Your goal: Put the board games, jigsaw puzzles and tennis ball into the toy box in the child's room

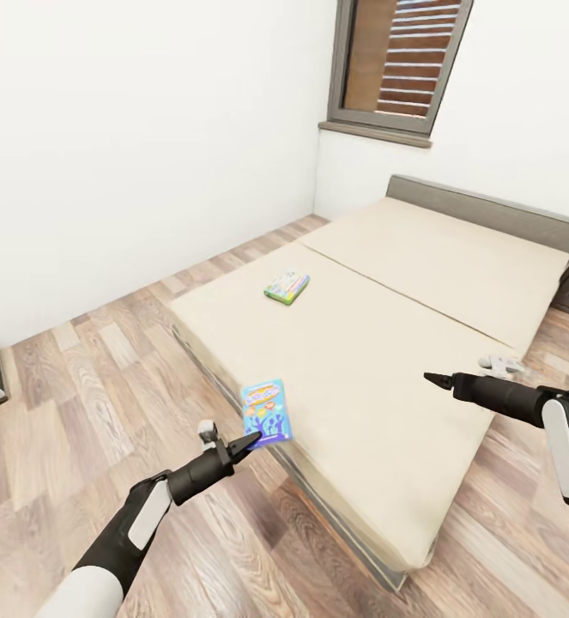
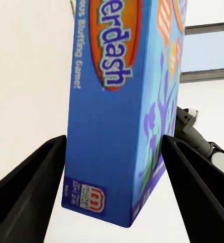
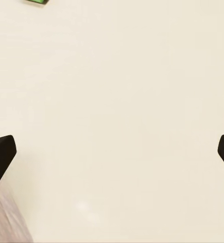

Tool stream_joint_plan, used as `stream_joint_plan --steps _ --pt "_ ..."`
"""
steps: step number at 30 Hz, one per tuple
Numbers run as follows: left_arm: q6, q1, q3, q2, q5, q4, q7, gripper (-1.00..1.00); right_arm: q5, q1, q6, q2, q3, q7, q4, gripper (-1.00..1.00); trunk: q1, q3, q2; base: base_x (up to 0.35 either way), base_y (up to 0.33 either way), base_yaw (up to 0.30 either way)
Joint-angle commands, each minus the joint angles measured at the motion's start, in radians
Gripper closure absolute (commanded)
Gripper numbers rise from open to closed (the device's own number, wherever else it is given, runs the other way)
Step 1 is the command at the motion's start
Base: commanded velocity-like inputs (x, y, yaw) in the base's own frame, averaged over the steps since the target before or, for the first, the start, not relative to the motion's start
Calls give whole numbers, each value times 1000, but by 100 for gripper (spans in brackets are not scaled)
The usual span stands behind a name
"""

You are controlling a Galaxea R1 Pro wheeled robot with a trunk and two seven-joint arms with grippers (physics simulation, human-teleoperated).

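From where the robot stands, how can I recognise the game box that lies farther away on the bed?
Find the low cream bed under the window. On its near half, toward the white wall, lies the small flat green box with yellow and red on top. The blue box is held up in the left gripper.

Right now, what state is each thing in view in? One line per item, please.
Blue board game: held up in the left gripper, off the bed.
Second board game: lying flat on the mattress, untouched.
Bed: cream mattress bare apart from one game.
Left gripper: closed on the blue box, holding it.
Right gripper: open, empty, above the mattress.
Window: slatted blind behind it.
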Motion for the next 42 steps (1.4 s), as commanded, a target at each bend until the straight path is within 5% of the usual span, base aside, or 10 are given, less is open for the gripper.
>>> stream_joint_plan --steps 1,22,42 --pt "8 -1 3 0 1 0 -2 100 -1 0 5 0 -1 4 -1 -100 -4 3 7 0 0 277" --pt "8 -1 2 1 -5 0 -1 100 1 -2 5 0 4 2 -1 -100 -85 79 154 0 0 243" --pt "8 -1 2 1 -9 0 -1 100 7 -2 5 -1 24 1 -1 -100 -161 172 294 0 0 37"
